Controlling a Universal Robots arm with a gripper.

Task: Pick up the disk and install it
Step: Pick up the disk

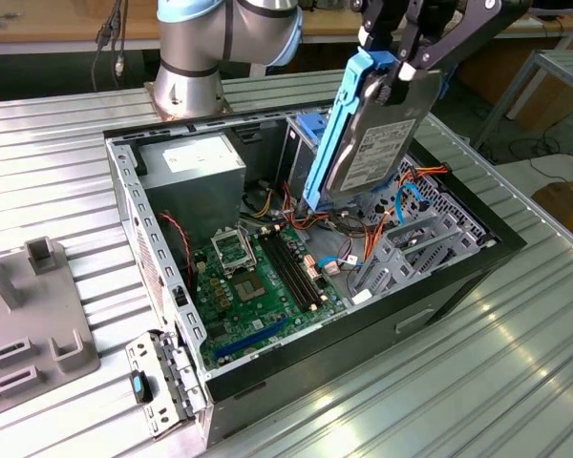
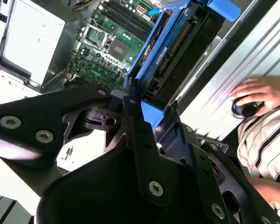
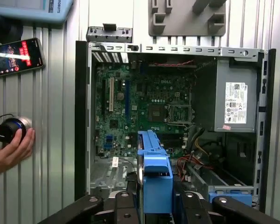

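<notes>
With gripper (image 1: 399, 72) closed on disk (image 1: 377, 143) at top end, holds it steeply tilted over open case (image 1: 296, 367), lower end nr cables (image 1: 363, 224), beside motherboard (image 1: 258, 286). Shows blue frame (image 1: 334, 134) twd exterior view's left.

1. A ribbed silver metal tabletop (image 1: 477, 382) fills the lower half of the exterior view, with bright glare at lower right.
2. A wooden bench (image 1: 38, 24) runs along the upper left, with dark cables (image 1: 110, 43) hanging before it.
3. At the upper right, a grey metal-legged table (image 1: 563, 65) stands on a dark floor (image 1: 530, 134).
</notes>
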